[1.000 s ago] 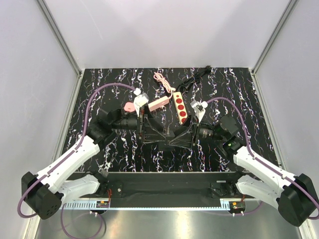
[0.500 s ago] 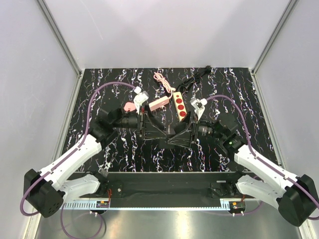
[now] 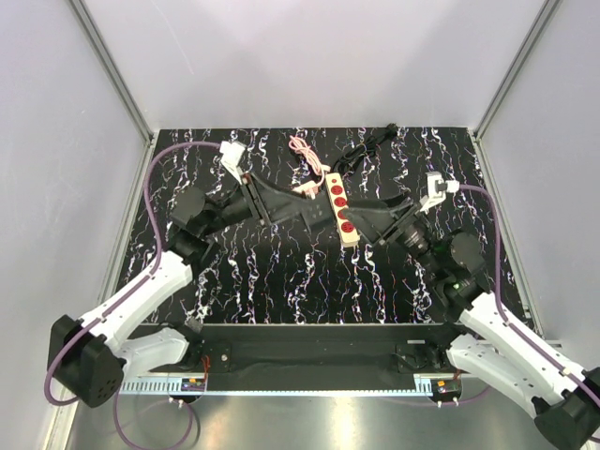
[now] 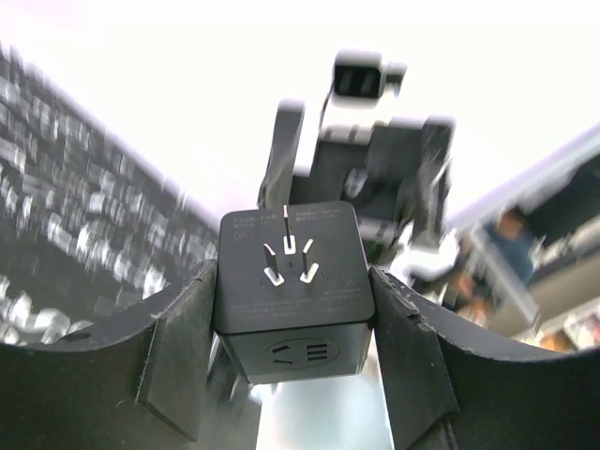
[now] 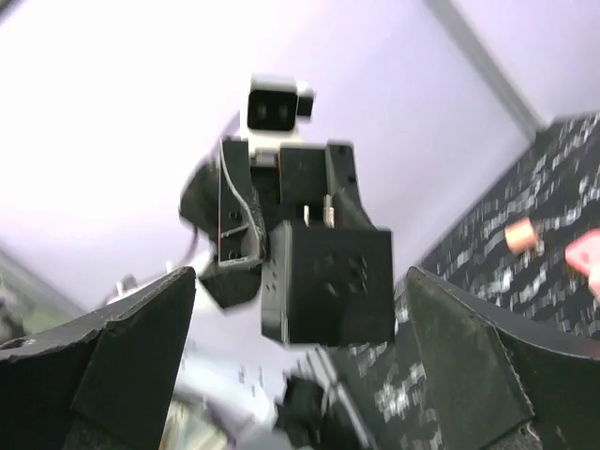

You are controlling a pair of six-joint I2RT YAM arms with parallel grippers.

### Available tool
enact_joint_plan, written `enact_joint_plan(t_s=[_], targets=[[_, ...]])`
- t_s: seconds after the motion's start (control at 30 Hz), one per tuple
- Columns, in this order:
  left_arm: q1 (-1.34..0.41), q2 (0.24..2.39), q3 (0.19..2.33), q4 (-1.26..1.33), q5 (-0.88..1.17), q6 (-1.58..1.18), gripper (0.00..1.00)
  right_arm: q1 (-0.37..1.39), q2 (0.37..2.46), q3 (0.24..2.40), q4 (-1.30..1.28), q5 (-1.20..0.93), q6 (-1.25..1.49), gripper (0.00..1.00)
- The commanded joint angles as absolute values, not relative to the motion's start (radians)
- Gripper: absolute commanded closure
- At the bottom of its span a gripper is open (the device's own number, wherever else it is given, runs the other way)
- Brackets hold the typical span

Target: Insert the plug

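**One plug, one power strip, two grippers**

The left gripper (image 4: 293, 281) is clamped on the sides of the black cube-shaped plug (image 4: 292, 319), held off the table just left of the power strip (image 3: 341, 208). The plug's three prongs face the left wrist camera. Its socket face is turned toward the right gripper (image 5: 298, 279), which is just right of the strip, spread wide and holding nothing.
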State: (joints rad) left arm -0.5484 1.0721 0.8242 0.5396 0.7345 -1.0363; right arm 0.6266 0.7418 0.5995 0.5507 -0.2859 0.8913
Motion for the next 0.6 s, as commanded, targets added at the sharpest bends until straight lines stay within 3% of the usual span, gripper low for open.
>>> enact_joint_plan(t_s=[0.0,0.17,0.3,0.57], targets=[[-0.540,1.118,0.830,0.916,0.546,-1.259,1.00,0.630,0.814,0.633,0.713,-0.133,0.951,0.00],[-0.540,1.232,0.857,1.178,0.424,-1.405,1.00,0.632,0.933,0.741,0.730,-0.121,0.992,0.00],[-0.541,1.302,0.905,1.233,0.399,-1.422,1.00,0.630,0.982,0.793,0.713,-0.032,0.991,0.00],[-0.535,1.341,0.930,1.299,0.359,-1.417,1.00,0.632,1.006,0.841,0.695,-0.084,0.805,0.00]])
